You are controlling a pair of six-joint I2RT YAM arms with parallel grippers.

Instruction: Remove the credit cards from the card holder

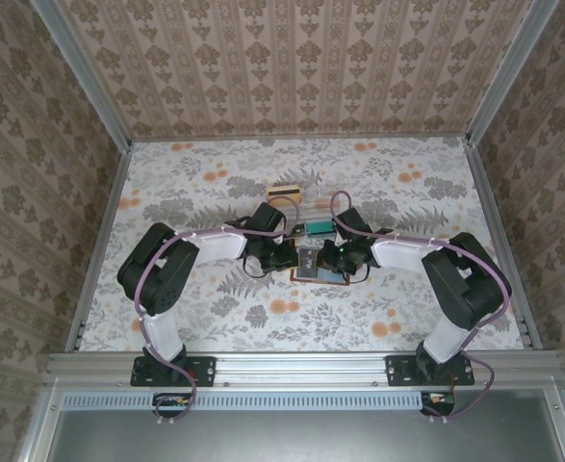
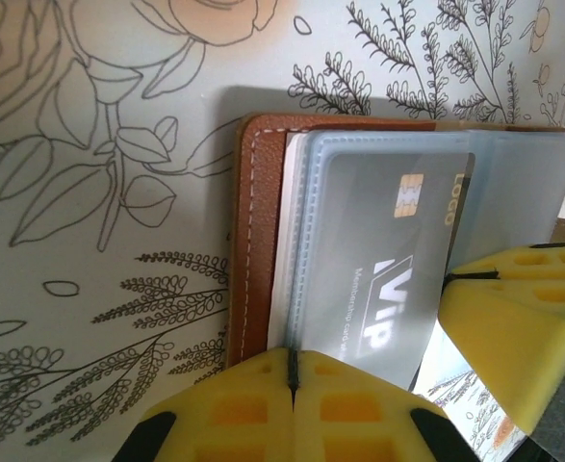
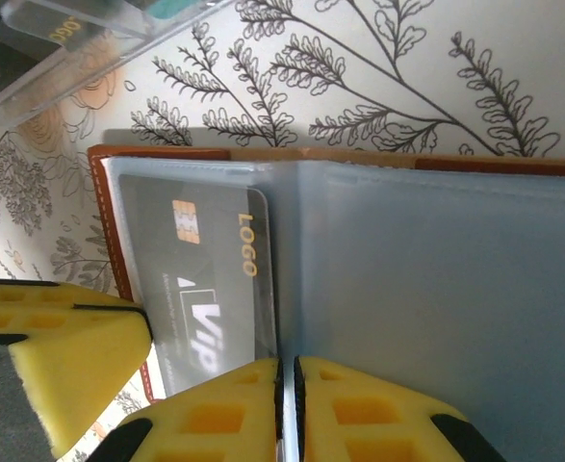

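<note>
Lying open on the floral table (image 2: 89,192), the small reddish-brown leather-look card holder (image 2: 258,250) is flanked by both grippers. The left gripper (image 2: 293,371) is seen pressed closed at its translucent sleeve (image 3: 436,289) edge, the right gripper (image 3: 288,377) slightly open at the fold; a grey VIP card (image 2: 388,289) is seen inside

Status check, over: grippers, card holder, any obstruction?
Left gripper shut at card holder edge. Right gripper slightly open on its clear sleeve. Grey card inside sleeve. Clear box beyond, apart.
</note>
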